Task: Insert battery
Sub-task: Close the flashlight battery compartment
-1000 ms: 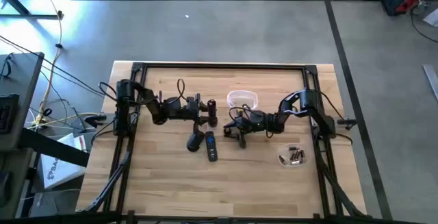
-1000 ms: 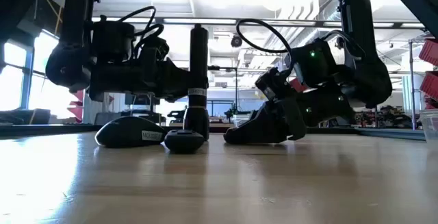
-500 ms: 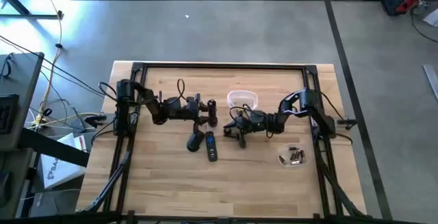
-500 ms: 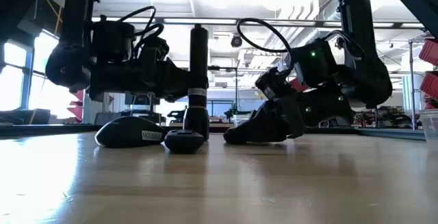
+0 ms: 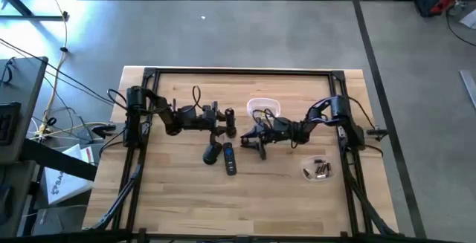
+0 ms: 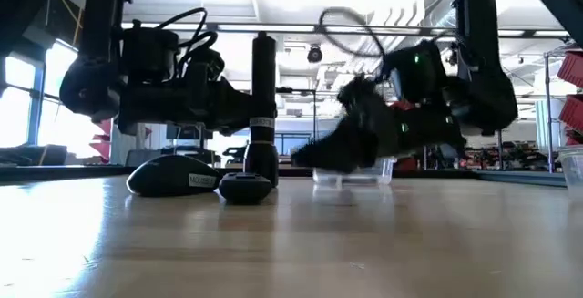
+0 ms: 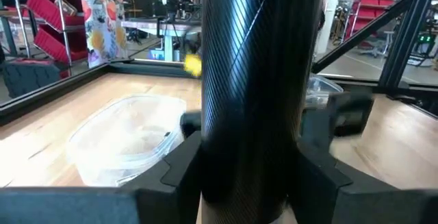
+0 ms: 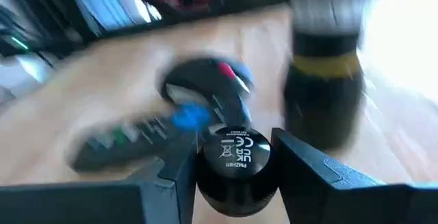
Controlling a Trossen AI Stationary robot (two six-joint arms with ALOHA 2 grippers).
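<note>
A black flashlight (image 6: 263, 107) stands upright on its wide end, left of the table's middle. My left gripper (image 5: 225, 126) is shut on its dark ribbed tube (image 7: 260, 80). My right gripper (image 5: 255, 138) hovers just right of the flashlight, blurred in the low view (image 6: 342, 150). It is shut on a short black cylinder with white print on its end face (image 8: 236, 157), seemingly the flashlight's end cap. The flashlight's lower part, with a yellow ring (image 8: 321, 66), shows just beyond it. My left gripper pinches the flashlight's tube at about mid-height (image 7: 205, 162) between its two fingers. The fingers come level from the table's left and lie across the tube. The flashlight stays upright, its wide end (image 6: 260, 163) on the table. My right gripper pinches the black cylinder by its sides (image 8: 205, 172) between its two fingers, and the printed end faces the camera. The fingers come from the table's right, slanting slightly down. The cylinder is lifted clear of the table.
A remote control (image 5: 230, 160) and a black rounded mouse-like piece (image 5: 212, 153) lie near the flashlight on its near side. A clear plastic tub (image 5: 263, 109) stands behind my right gripper. A small dish of batteries (image 5: 318, 170) sits at the near right.
My right gripper, which rested low on the table, has risen clear of it. It has shifted toward the table's left, closer to the flashlight, still holding the black cylinder. The clear tub now shows beneath it in the low view.
</note>
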